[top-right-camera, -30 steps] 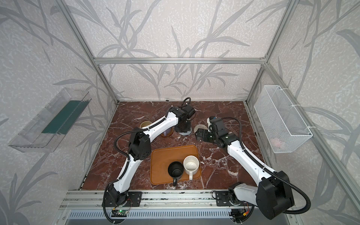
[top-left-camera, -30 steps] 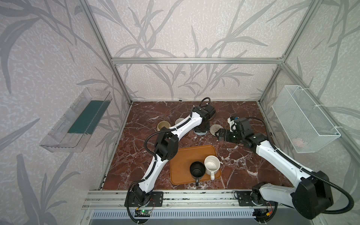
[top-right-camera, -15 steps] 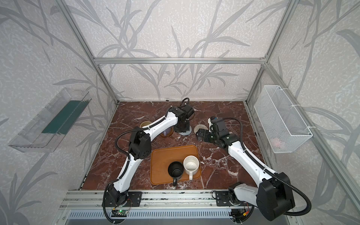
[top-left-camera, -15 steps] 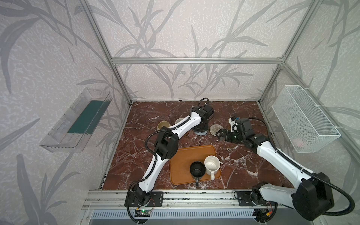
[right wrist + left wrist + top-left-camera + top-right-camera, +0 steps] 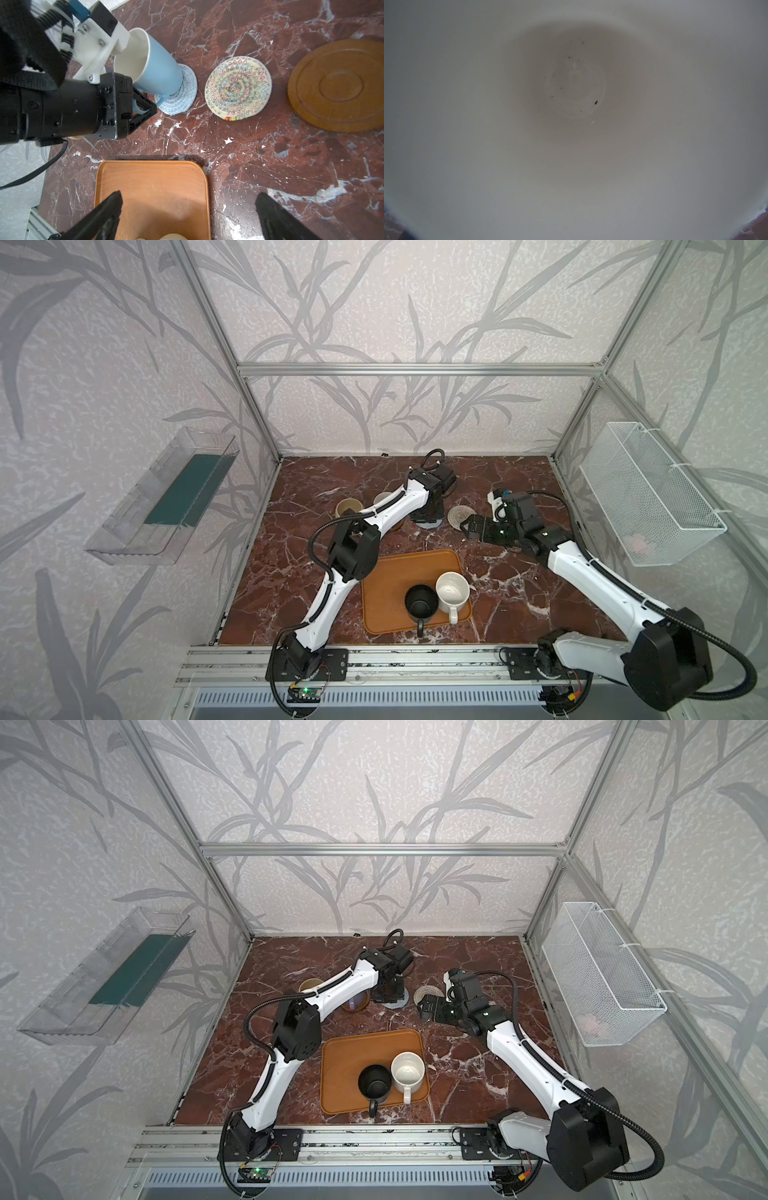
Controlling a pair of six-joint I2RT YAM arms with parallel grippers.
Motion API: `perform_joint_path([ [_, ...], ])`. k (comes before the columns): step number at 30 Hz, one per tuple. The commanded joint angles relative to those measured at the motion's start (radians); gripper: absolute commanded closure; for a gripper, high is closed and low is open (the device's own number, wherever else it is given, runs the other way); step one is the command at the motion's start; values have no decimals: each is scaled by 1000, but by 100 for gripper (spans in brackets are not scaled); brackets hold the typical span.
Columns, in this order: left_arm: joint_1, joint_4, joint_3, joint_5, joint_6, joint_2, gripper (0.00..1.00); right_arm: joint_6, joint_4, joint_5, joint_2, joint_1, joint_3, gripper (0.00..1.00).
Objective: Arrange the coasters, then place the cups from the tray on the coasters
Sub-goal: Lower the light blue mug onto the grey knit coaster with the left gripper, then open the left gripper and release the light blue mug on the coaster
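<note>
Far left, the beige mug (image 5: pixel 348 508) stood upright off the tray. The left gripper (image 5: pixel 144 108) was clamped shut on the handle of the light blue mug (image 5: pixel 154 68), its base on the blue-grey woven coaster (image 5: pixel 184 97). This placing looked nearly done, calling for release and a straight lift. The cream woven coaster (image 5: pixel 238 88) and a brown coaster (image 5: pixel 340 85) lay bare. The right gripper (image 5: pixel 188 204) hung wide open, empty, near the tray (image 5: pixel 386 580) holding the black mug (image 5: pixel 421 602) and white mug (image 5: pixel 452 593).
</note>
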Motion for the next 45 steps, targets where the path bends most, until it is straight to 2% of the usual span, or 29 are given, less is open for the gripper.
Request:
perform_joint_path([
  [1,-6,-21,-5,-25,-15,-61,93,11,23,-18,-10,-6,-8,1],
  [5,-13,-8,-31,-13,-23,-75,93,12,23,-23,-5,-6,-10,1],
  [12,-18,-1,-25,-53,-15,-102,93,15,23,-24,-5,-6,-14,1],
  [18,-28,-38,24,-92,-10,-112,99,15,18,-33,1,-6,-14,1],
  [25,-36,31,-76,-33,-44,-155,100,21,24,-34,1,-6,-17,1],
  [45,-38,49,-123,-18,-57,-120,91,16,16,-26,-8,-7,-22,1],
])
